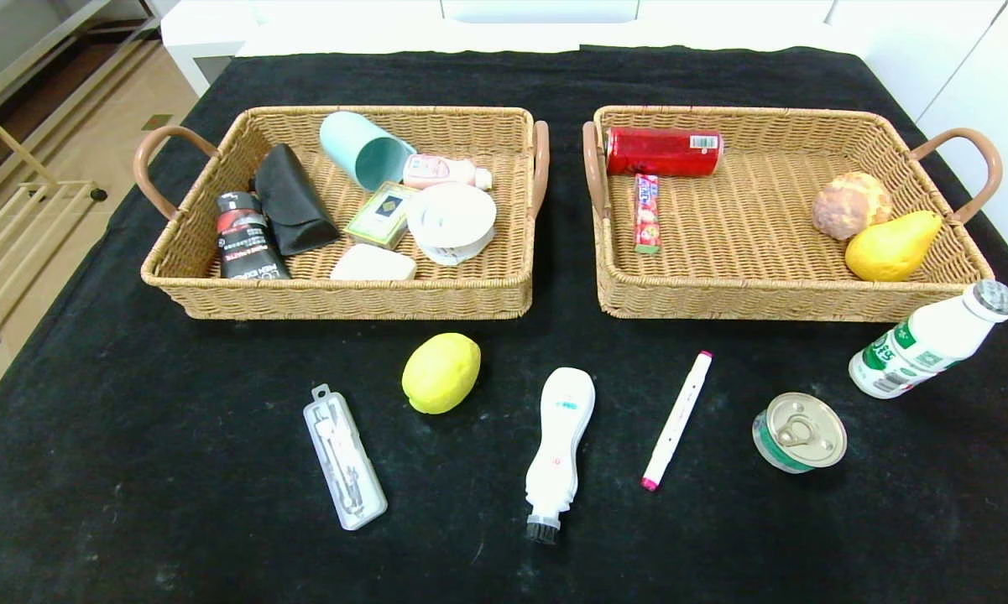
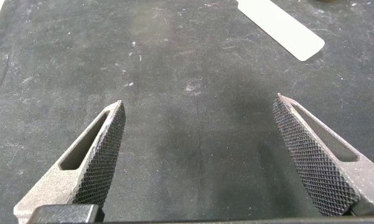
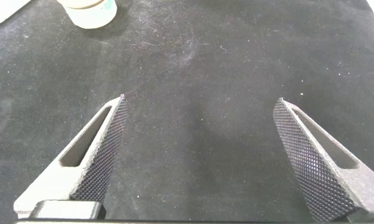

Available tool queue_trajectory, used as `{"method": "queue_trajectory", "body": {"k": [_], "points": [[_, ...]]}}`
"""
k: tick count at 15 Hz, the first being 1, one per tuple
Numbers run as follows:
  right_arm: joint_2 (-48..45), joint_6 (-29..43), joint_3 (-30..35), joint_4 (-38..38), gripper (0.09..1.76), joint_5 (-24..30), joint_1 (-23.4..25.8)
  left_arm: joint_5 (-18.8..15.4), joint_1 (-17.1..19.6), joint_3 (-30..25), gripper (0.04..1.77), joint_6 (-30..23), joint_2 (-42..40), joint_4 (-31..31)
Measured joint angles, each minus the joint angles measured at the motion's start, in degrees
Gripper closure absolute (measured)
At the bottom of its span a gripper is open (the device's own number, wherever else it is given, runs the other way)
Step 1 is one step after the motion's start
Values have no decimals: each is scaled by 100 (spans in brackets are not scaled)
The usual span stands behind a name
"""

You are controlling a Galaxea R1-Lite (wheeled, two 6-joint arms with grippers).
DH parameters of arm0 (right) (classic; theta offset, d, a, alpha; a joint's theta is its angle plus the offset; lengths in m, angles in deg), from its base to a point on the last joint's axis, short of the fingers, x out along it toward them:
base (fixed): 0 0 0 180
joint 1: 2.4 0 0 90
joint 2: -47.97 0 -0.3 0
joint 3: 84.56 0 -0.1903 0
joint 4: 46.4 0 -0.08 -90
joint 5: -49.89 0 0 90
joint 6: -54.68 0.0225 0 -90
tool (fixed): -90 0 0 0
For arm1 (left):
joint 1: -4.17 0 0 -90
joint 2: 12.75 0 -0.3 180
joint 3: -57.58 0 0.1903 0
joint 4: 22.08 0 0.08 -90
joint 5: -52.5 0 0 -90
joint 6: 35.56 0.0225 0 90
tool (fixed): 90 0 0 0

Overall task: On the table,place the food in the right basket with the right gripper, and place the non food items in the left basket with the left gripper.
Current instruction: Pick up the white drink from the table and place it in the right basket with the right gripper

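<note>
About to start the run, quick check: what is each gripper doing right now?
Left gripper: open, holding nothing, over bare black cloth.
Right gripper: open, holding nothing, over bare black cloth.

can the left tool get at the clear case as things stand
Probably yes: the clear case lies flat on bare cloth of the table, apart from the lemon, and the left tool is open over empty cloth near it.

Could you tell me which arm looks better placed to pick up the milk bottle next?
Right. The milk bottle lies far right beside the right basket; the right claw is open over the cloth.
</note>
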Motion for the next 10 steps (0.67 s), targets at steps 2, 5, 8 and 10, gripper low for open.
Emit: {"method": "queue_trajectory", "body": {"k": [2,5,8,10], "points": [[-2,13,0,-2,14,2,0,0,0,0,9,4,0,2],[-2,50,0,-2,14,-26,-2,0,-2,0,9,6,0,7],[-2,50,0,-2,14,-35,-2,-2,-2,0,9,9,0,10],[-2,55,0,-5,14,-33,0,-2,-2,0,9,20,0,5]]}}
